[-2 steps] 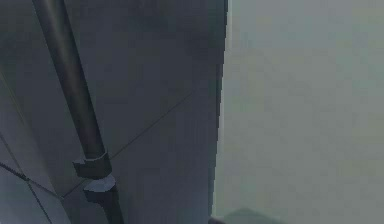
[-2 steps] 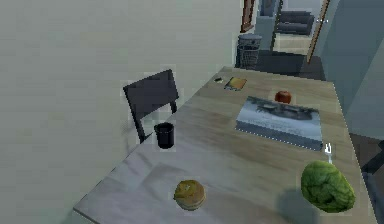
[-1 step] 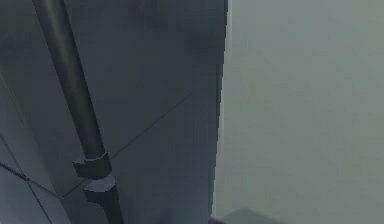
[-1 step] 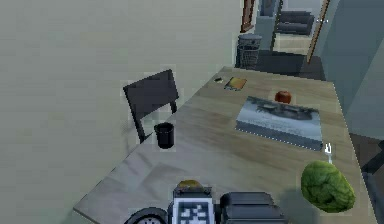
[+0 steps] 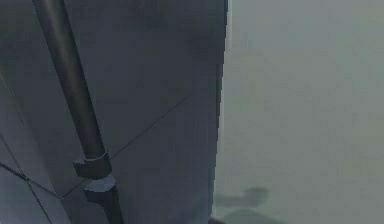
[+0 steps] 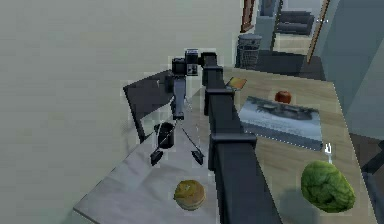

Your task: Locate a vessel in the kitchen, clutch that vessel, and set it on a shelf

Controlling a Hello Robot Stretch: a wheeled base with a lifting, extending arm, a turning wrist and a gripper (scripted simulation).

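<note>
Arm side view: one gripper [image 6: 177, 156]

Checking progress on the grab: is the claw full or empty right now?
Empty. The claw shows against the counter, with a dark cup standing on it behind the fingers, and nothing is held between them.

A counter [image 6: 322, 96], tan farther off and pale nearer, bears a round brown lump [image 6: 189, 194], perhaps bread, a green melon-like ball [image 6: 328, 186], a flat grey slab [image 6: 287, 118] and a small red thing [image 6: 284, 97] by it
</note>
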